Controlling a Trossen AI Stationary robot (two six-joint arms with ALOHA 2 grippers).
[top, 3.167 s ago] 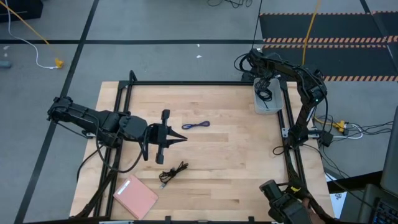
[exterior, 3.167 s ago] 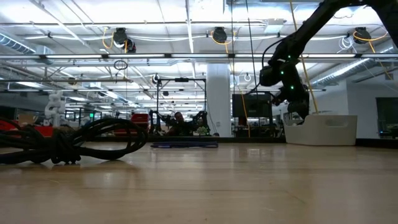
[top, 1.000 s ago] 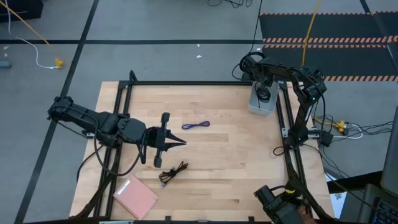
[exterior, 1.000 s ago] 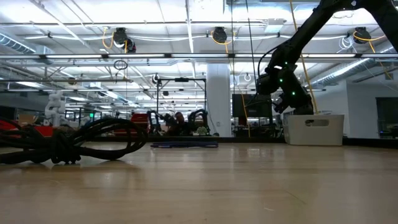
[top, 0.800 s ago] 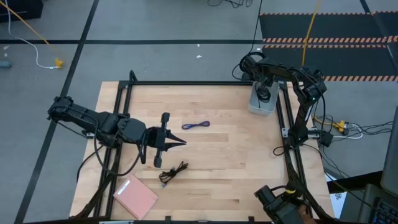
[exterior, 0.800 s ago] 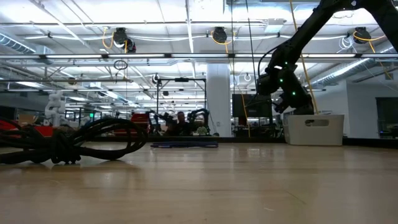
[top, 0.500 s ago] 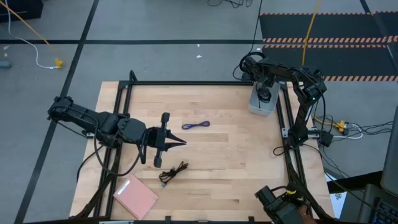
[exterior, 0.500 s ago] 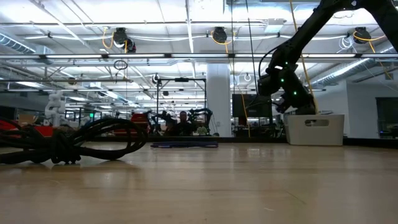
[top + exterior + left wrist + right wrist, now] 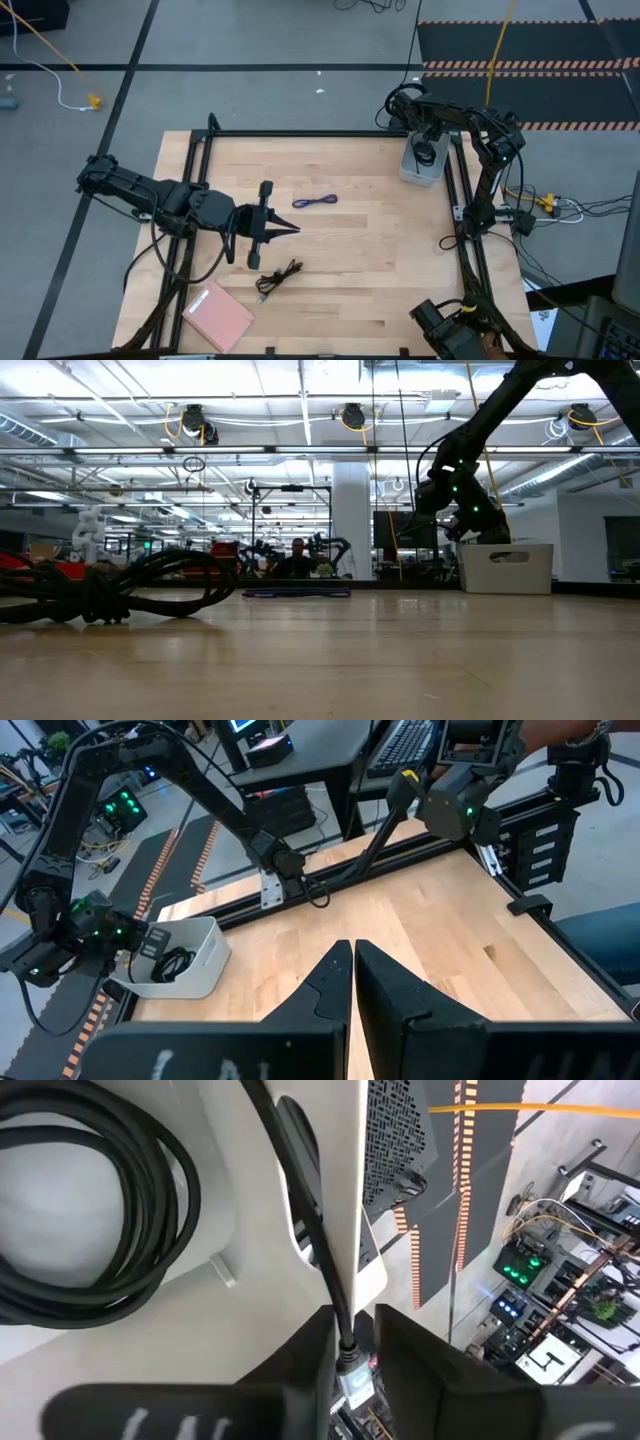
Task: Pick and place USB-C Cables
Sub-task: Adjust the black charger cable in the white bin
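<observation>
A white bin (image 9: 412,176) stands at the table's far right. A black coiled USB-C cable (image 9: 90,1230) lies inside it. My right gripper (image 9: 352,1342) hangs over the bin, pointing down, with that cable's loose end between its slightly open fingers. A small blue-purple cable (image 9: 314,202) lies mid-table. A bundled black cable (image 9: 278,277) lies nearer the front edge. My left gripper (image 9: 290,228) hovers shut between those two cables and holds nothing. My right gripper has the black cable's plug end (image 9: 347,1363) between its fingers, coming from above. The cord runs along one finger's inner side, and a gap shows to the other finger. The rest of the cable lies coiled on the bin's floor.
A pink flat pad (image 9: 218,315) lies at the near left corner. A thick black cable ring (image 9: 120,588) sits at the left in the low view. A black frame rail (image 9: 300,132) borders the table. Bare wood spans the middle and right of the table.
</observation>
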